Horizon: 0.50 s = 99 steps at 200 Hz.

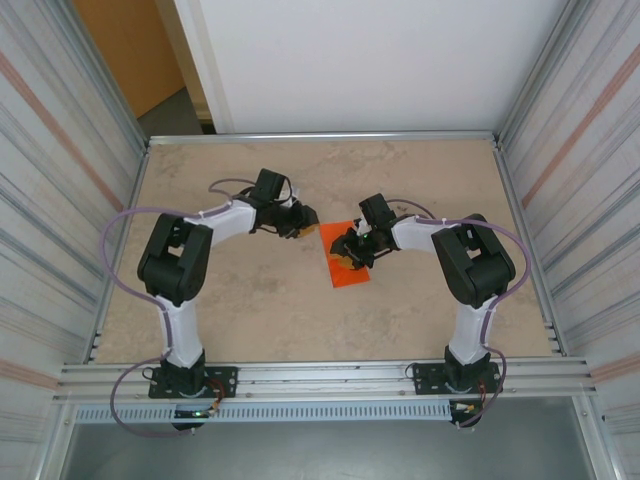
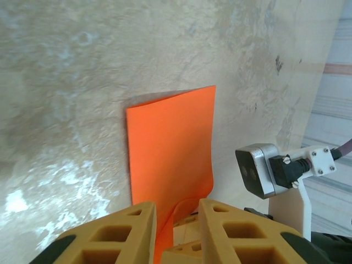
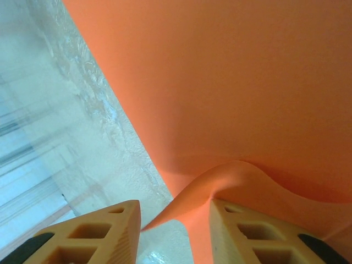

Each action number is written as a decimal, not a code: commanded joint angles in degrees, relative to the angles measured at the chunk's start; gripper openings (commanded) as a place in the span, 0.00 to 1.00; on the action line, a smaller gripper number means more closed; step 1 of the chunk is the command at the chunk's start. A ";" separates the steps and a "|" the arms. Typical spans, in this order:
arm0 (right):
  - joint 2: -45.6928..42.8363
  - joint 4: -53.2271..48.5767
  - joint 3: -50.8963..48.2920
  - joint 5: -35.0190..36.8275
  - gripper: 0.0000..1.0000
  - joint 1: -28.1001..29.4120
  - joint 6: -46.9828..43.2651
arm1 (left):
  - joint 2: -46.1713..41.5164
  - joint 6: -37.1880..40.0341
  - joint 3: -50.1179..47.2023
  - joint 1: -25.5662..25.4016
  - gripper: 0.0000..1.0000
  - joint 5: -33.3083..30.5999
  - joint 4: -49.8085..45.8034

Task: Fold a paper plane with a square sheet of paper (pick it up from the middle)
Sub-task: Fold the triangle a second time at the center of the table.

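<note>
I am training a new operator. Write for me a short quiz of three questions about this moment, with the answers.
1. True or false: in the right wrist view, the square sheet of paper lies completely flat under the right gripper.
2. Where on the table is the sheet? A: far left corner. B: around the middle. C: at the near edge.
3. Fill in: the jaws of the left gripper stand ____.
Key: 1 false, a ridge bulges up; 2 B; 3 open.
</note>
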 commanded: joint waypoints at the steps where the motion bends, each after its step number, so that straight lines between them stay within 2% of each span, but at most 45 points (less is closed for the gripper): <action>1: 2.38 -4.34 -1.04 3.90 0.41 -0.03 0.63 | -2.86 -2.14 -2.76 0.10 0.28 -0.82 2.79; 22: 1.60 -4.08 -2.10 5.10 0.47 0.05 0.80 | -3.98 -3.33 -4.81 0.10 0.29 -0.60 4.57; 43: 1.53 -4.50 -2.35 5.54 0.46 -0.11 0.63 | -4.83 -4.36 -6.73 -0.14 0.30 -0.25 6.18; 56: 1.60 -4.67 -2.43 5.65 0.42 -0.03 0.63 | -5.26 -4.51 -7.64 -0.57 0.29 -0.23 6.46; 79: 2.17 -5.56 -2.31 6.15 0.29 -0.04 0.46 | -5.71 -4.50 -8.89 -1.83 0.25 -0.12 6.47; 99: 2.86 -6.62 -2.06 6.46 0.18 -0.04 0.19 | -5.91 -4.21 -9.81 -3.46 0.17 -0.06 6.52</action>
